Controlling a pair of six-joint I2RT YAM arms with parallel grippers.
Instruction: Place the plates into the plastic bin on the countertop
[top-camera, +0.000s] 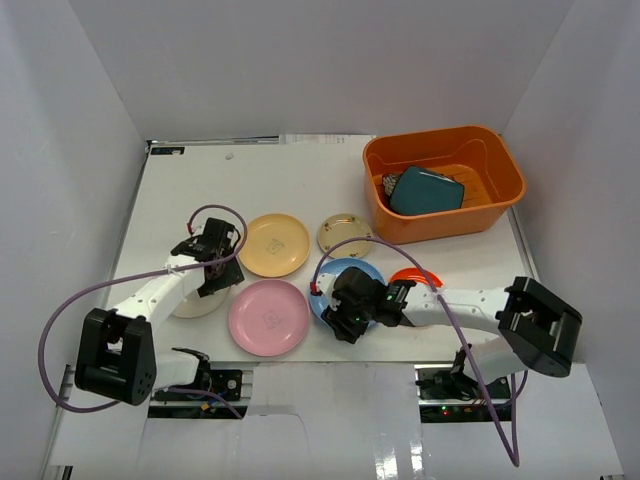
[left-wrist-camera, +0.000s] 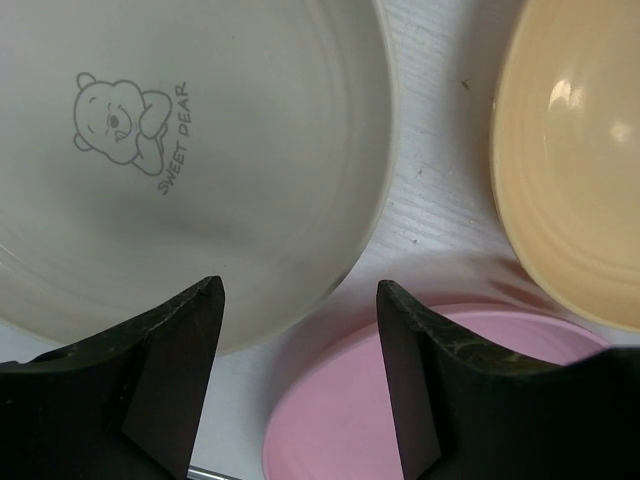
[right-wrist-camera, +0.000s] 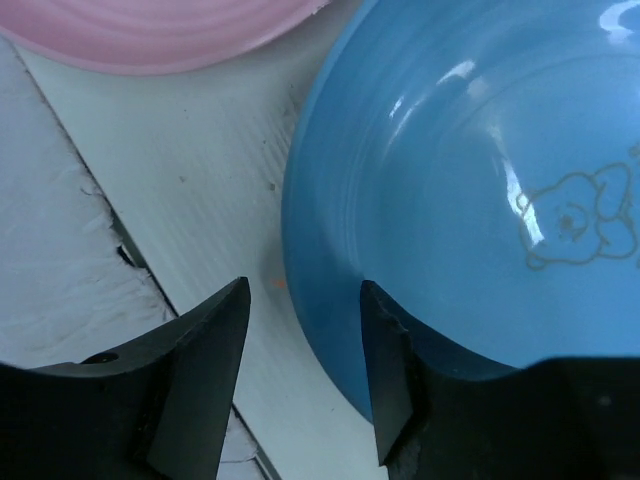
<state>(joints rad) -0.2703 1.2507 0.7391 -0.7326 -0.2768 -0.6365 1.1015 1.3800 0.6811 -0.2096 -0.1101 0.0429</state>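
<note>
working the pick-up step: straddling the rim of the matte cream plate (left-wrist-camera: 200, 150) with the left gripper (left-wrist-camera: 300, 300), jaws apart; bracketing the curved lip of the glossy blue plate (right-wrist-camera: 450, 200) with the right gripper (right-wrist-camera: 305, 295), jaws apart, clamping nothing. likely needing lowering and pinching on thin slick rims, then carrying to the orange plastic bin (top-camera: 445, 225) sitting far right on the white countertop (top-camera: 250, 180), holding a squarish teal plate (top-camera: 425, 190).
</note>
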